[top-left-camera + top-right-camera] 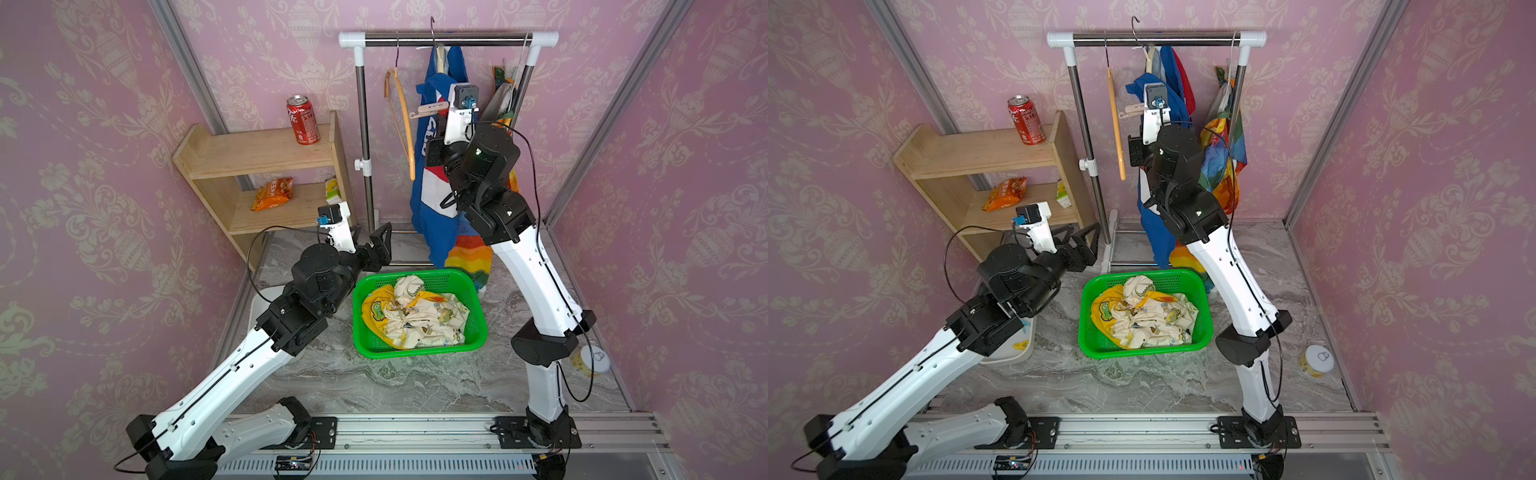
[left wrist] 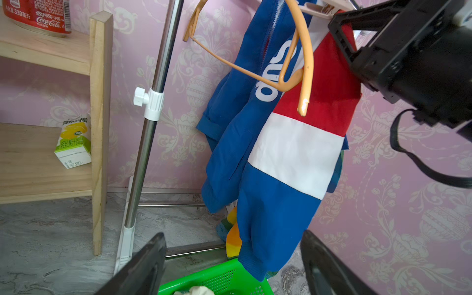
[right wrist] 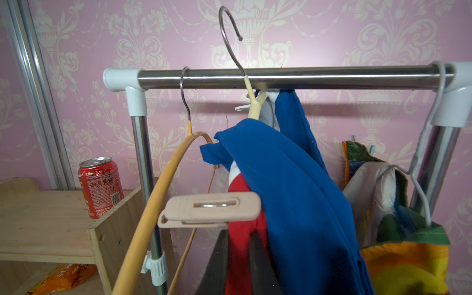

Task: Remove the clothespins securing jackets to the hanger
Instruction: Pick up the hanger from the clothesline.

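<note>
Pink-beige clothespin (image 3: pixel 209 213) on blue-red-white jacket (image 3: pixel 293 191)

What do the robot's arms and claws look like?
The left arm and right arm have smooth white shells, chunky black joints and thin black cables looping alongside. The left claw and right claw are black, each with a white-and-black camera box mounted behind.

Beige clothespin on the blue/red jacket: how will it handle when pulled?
The beige clothespin looks rigid, light plastic; probably won't flex. Its metal spring shows, so it likely grips until squeezed. It bites the thin, drooping blue-red jacket, so a plain pull probably drags fabric along.
</note>
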